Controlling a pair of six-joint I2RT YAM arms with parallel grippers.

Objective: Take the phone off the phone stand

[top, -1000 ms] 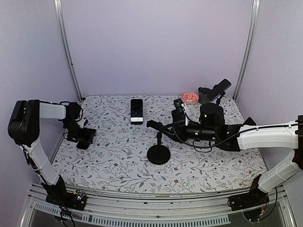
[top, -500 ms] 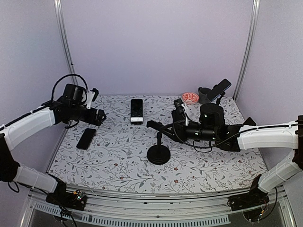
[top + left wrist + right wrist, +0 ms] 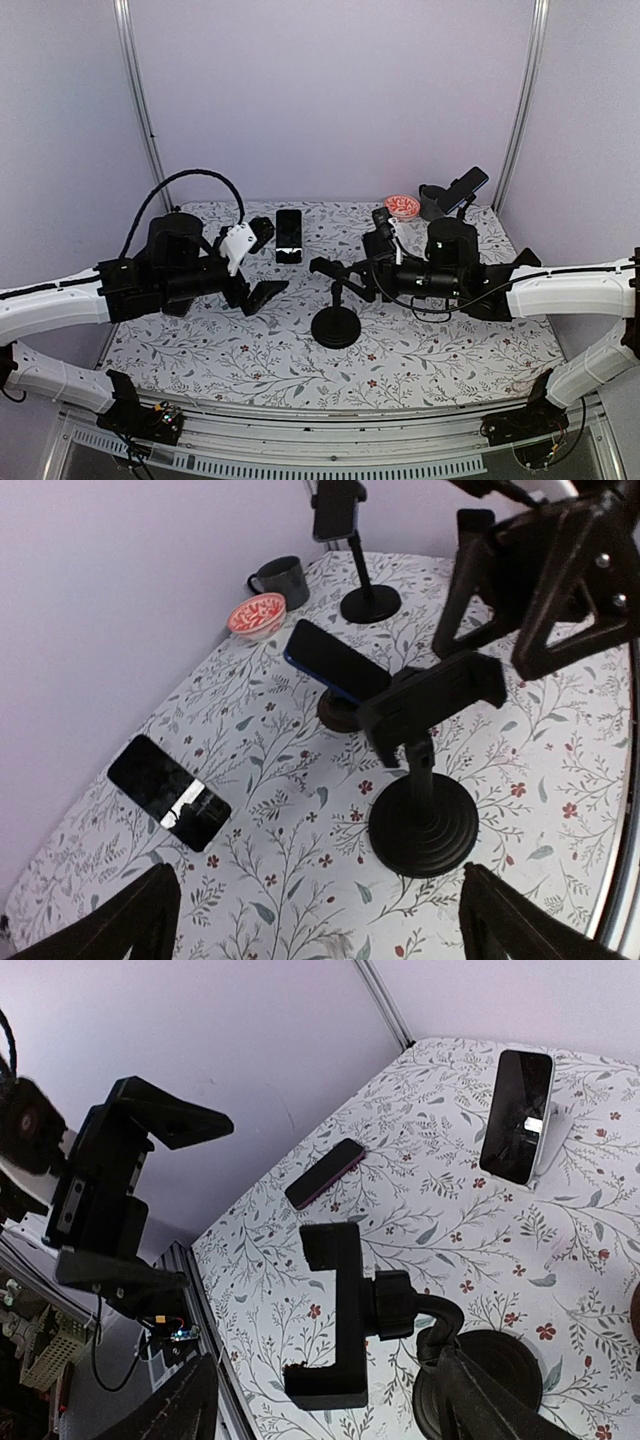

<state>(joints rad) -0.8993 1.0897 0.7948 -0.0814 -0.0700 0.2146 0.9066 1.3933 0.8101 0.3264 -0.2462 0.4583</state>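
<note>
Floral tablecloth (image 3: 450, 350) — left claw (image 3: 265, 262) now mid-table, right claw (image 3: 372, 258) newly spread at stand (image 3: 335, 325)

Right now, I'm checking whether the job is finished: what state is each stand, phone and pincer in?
Centre stand: upright, clamp empty.
Black phone: flat on the table, loose.
Rear phone: propped on a white rest.
Back stand: upright, clamping a dark phone.
Mug: upright.
Left pincer: open, empty.
Right pincer: open, empty.
</note>
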